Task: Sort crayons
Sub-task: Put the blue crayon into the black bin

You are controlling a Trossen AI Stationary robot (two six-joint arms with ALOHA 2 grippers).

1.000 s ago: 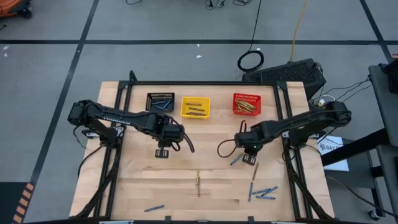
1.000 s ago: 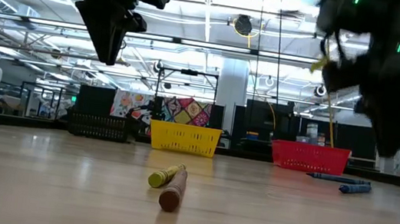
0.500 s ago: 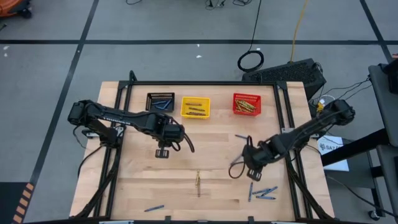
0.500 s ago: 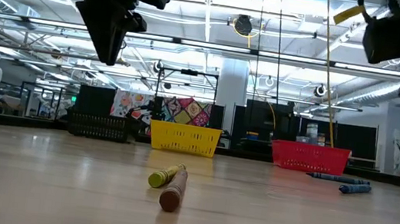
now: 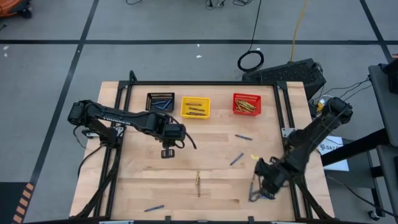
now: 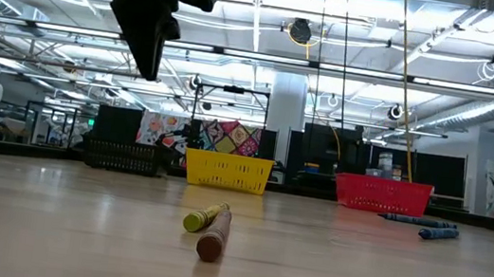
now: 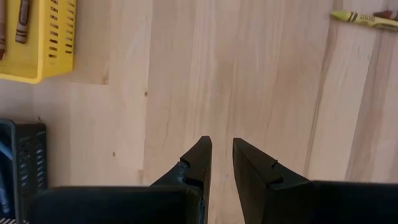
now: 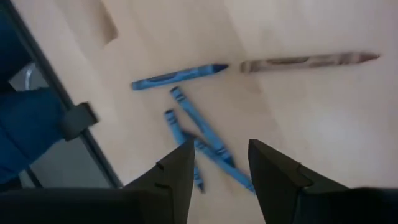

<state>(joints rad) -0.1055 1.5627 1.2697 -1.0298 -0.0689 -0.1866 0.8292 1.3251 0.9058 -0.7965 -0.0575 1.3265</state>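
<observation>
High view: a pale wooden table [image 5: 143, 183] framed by black rails carries both dark arms. At its far edge stand three mesh baskets in a row: a black basket [image 5: 160, 101] with blue crayons, a yellow basket [image 5: 195, 107] with olive and brown ones, and a red basket [image 5: 247, 104] with tan ones. The left gripper [image 5: 168, 152] hangs above bare wood near the black basket, its fingers [image 7: 198, 160] parted by a narrow gap and holding nothing. The right gripper [image 5: 263, 184] sits low over the table's near right corner, its fingers [image 8: 180, 163] partly open and empty, directly above a cluster of blue crayons [image 8: 198, 140] with a brown crayon [image 8: 309, 61] just beside them. Loose crayons lie scattered elsewhere: a yellow and brown pair [image 6: 207, 224] end to end at the table's middle, two blue ones [image 5: 237, 159] between the red basket and the right gripper, another blue one [image 5: 154, 208] at the near edge.
</observation>
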